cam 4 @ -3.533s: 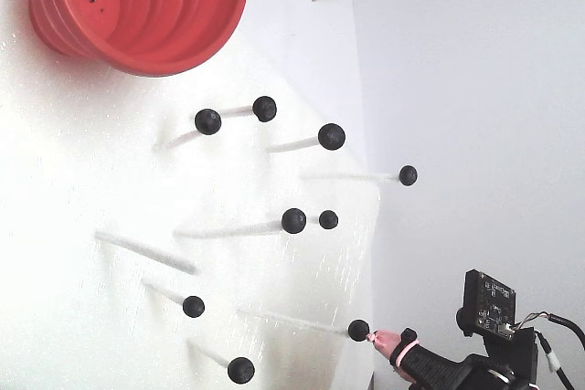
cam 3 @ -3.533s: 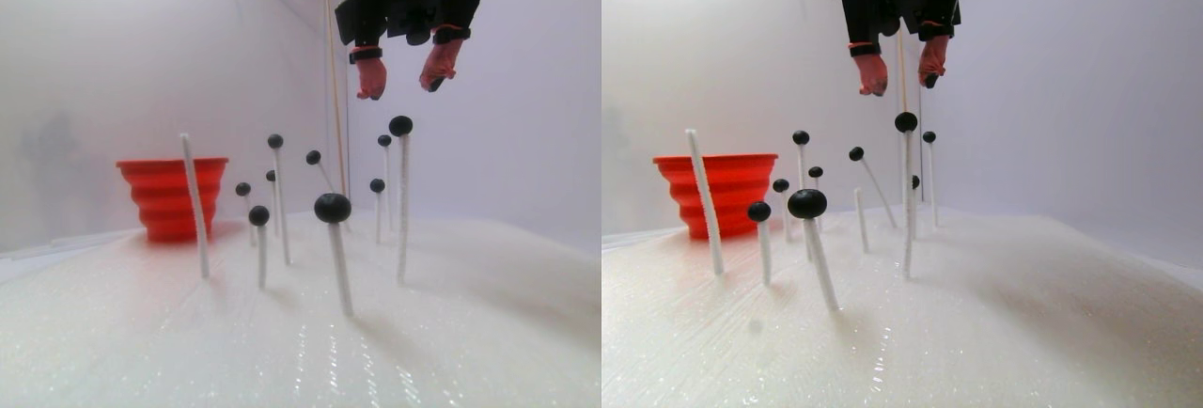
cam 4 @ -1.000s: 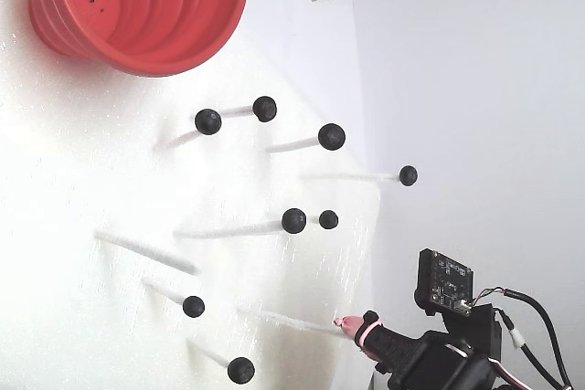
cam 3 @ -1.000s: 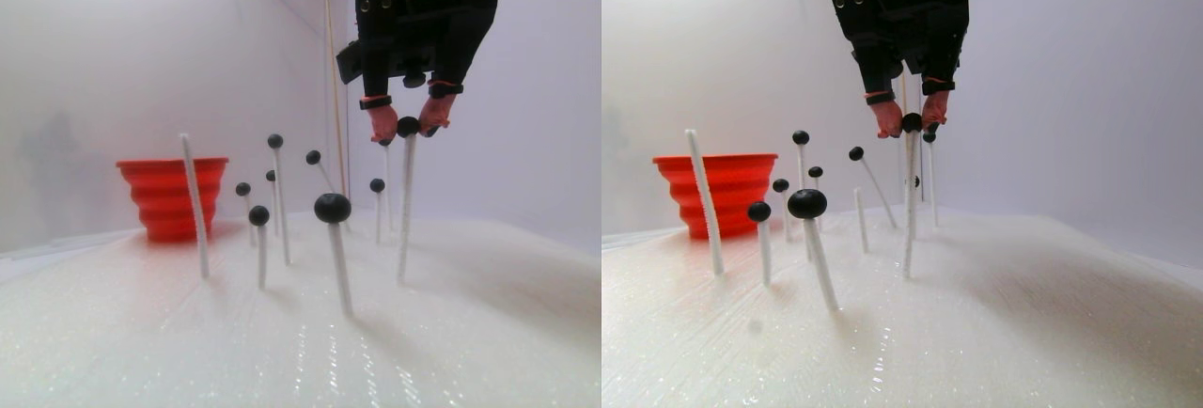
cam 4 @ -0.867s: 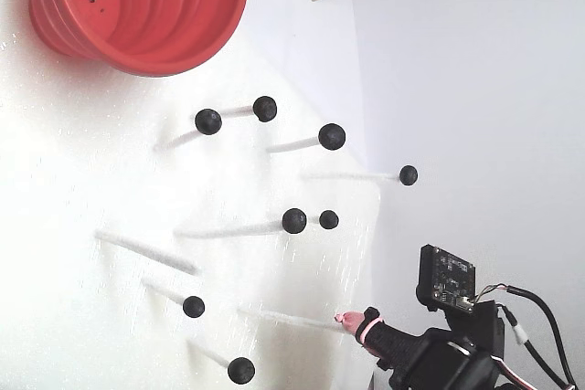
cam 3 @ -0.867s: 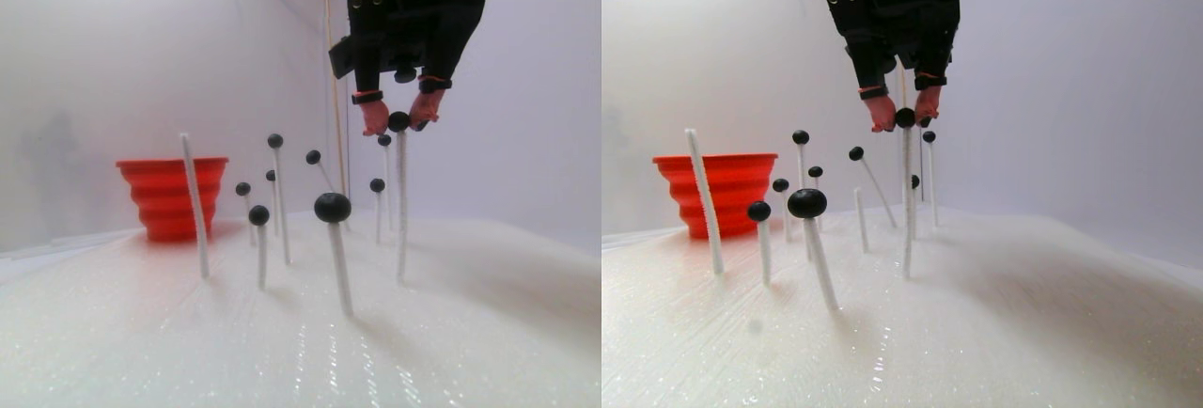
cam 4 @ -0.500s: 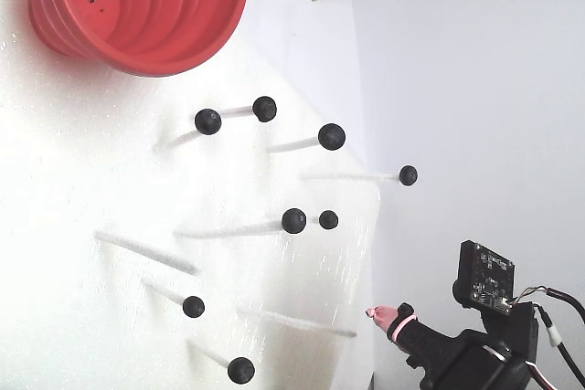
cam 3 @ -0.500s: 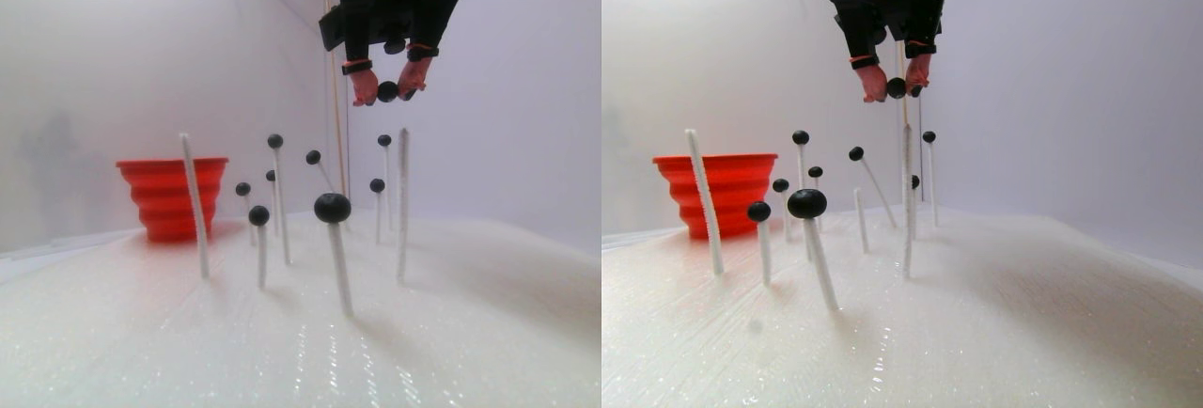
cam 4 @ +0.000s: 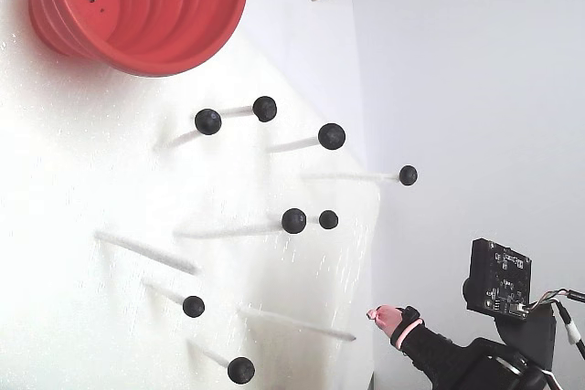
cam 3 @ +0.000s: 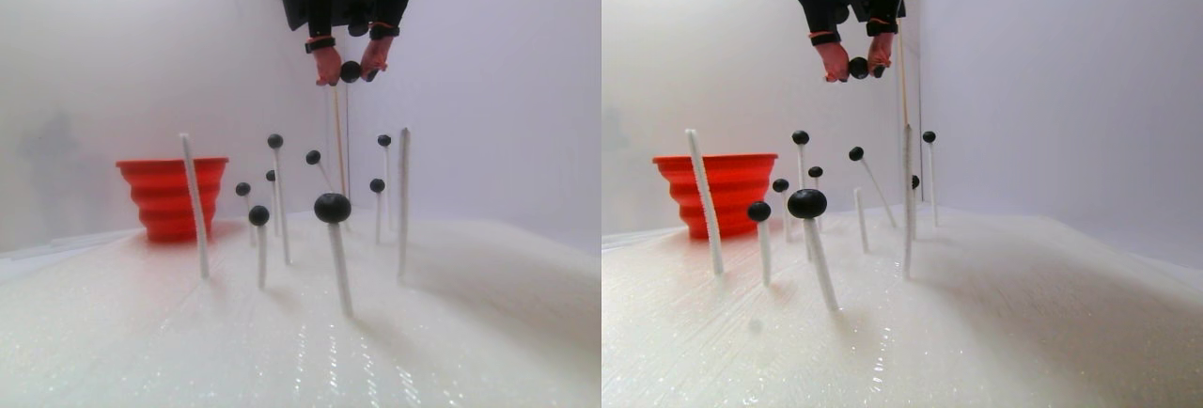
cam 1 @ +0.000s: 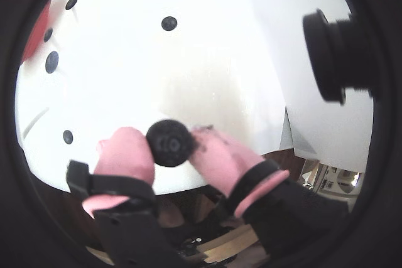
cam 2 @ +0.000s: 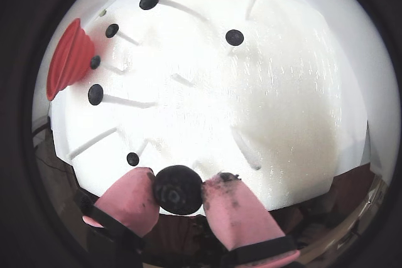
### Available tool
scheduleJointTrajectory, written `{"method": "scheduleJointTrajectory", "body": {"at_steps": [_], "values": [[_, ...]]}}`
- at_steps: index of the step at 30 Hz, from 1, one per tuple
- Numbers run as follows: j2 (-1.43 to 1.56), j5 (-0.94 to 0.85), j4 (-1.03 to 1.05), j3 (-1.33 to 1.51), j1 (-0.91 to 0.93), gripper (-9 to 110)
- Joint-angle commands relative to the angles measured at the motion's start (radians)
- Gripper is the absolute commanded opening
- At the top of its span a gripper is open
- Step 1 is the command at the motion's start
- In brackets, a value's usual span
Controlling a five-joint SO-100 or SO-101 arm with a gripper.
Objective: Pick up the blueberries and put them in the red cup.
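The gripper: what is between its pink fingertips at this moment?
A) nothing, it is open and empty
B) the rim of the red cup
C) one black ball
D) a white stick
C: in a wrist view the gripper is shut on one blueberry, a black ball pinched between the pink fingertips, high above the white sticks.

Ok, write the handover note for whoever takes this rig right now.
Gripper: shut on one blueberry, held high above the white sticks.
Red cup: upright at the far left in the stereo pair view, apart from the sticks.
Done: this berry is off its stick; three sticks stand bare.
Left: carry it over the cup and drop it in, then pick the other blueberries, eight by the fixed view.
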Motion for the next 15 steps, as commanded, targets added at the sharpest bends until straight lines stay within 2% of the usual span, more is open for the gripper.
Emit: {"method": "scheduleJointTrajectory", "body": {"at_steps": [1, 15], "values": [[0.083, -0.009, 0.000, -0.018, -0.043, 12], [0.095, -0.035, -0.026, -0.023, -0.186, 12]]}}
